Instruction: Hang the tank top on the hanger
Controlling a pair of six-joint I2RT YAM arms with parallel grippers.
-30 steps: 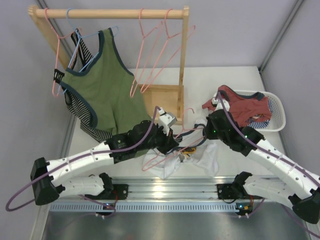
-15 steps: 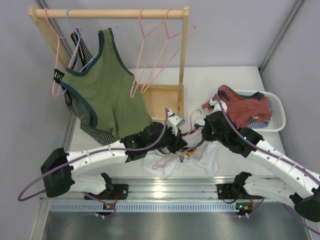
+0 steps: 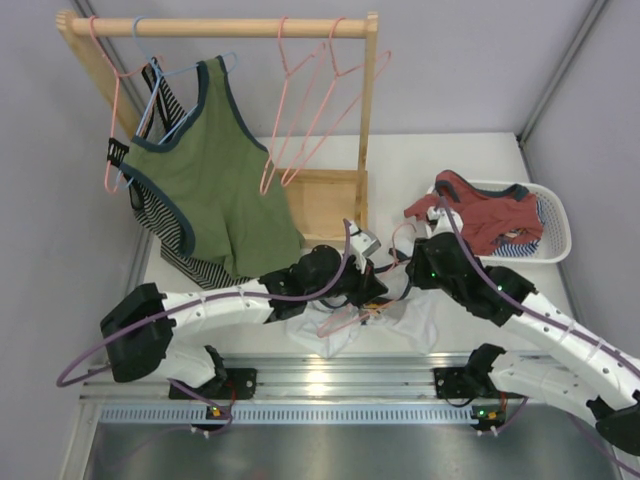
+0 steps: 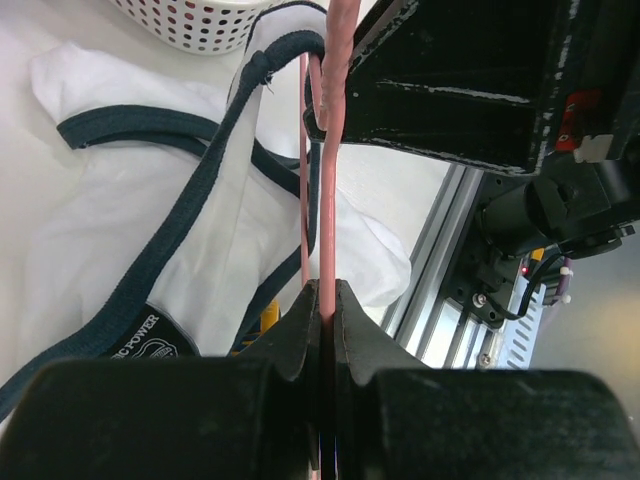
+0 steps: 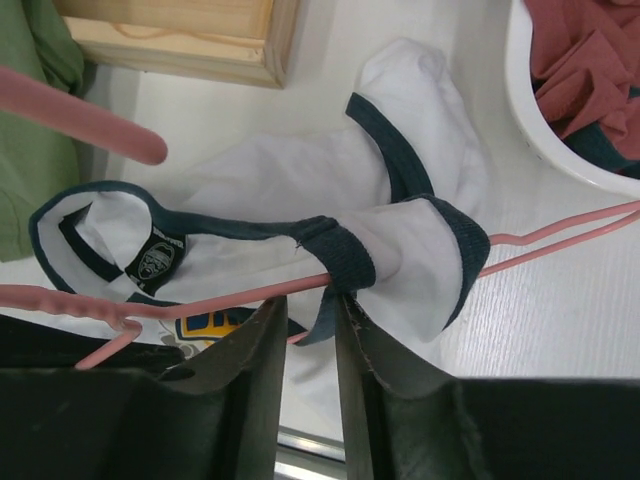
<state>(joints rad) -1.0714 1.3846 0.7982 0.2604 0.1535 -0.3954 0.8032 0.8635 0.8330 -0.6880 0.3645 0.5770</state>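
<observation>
Two end effectors meet over the desk point(image 3: 470, 160) just in front of the wooden rack point(image 3: 366, 120). The left end effector point(image 4: 323, 296) is pressed together on the hanger point(image 4: 327, 190), clamping the thin pink wire, which the wrist camera sees edge-on. The right end effector point(image 5: 305, 335) is slightly open at a navy-trimmed strap of the tank top point(image 5: 300, 170). It has let go of that strap, which drapes over the hanger's wire at its fingertips. The rest of the tank top lies crumpled on the desk in front of the rack's base, with its neck label and part of the chest print showing. To the right of the rack, a white basket point(image 3: 556, 215) holds a red garment point(image 3: 490, 215). On the rack hang a green top point(image 3: 205, 170) and more pink hangers point(image 3: 310, 110).
</observation>
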